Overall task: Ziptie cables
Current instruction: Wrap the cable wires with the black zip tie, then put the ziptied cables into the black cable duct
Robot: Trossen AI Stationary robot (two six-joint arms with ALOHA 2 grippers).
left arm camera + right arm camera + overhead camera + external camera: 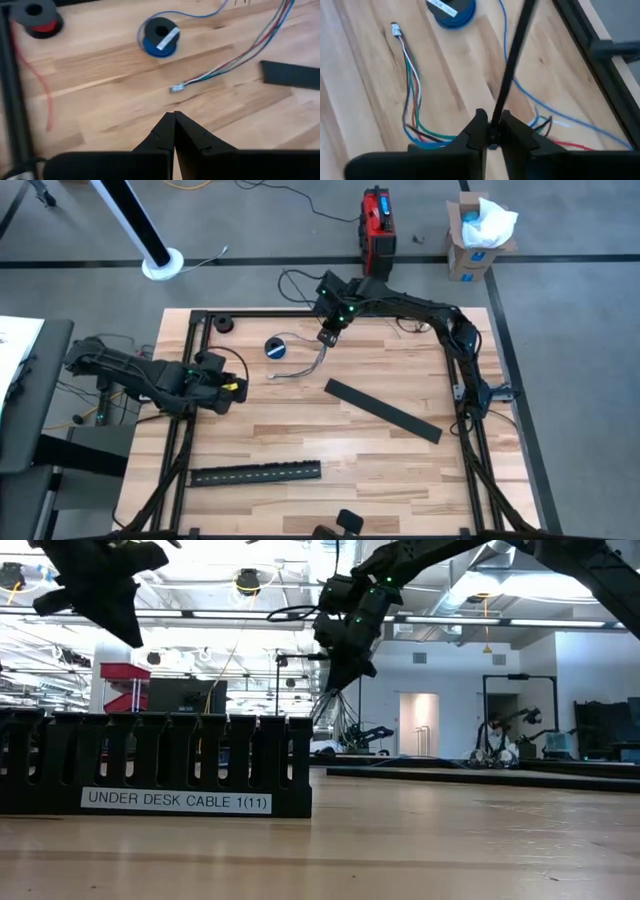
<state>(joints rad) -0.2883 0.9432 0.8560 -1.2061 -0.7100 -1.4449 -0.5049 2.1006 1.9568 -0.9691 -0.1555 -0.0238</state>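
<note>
Both arms are dark — near-black segmented links with rounded joint housings and black cables looped along them. The left arm (140, 375) carries a small green light and a yellow patch near its wrist. The right arm (420, 310) shows green indicator lights at its wrist housing. Each gripper's fingers (172, 135) are matte black and wedge-shaped — broad at the base, tapering to a narrow tip.

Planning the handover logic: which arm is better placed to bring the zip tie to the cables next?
Right. The right gripper already pinches a thin black zip tie directly above the cables. The left gripper is shut, empty, near the table's left edge.
</note>
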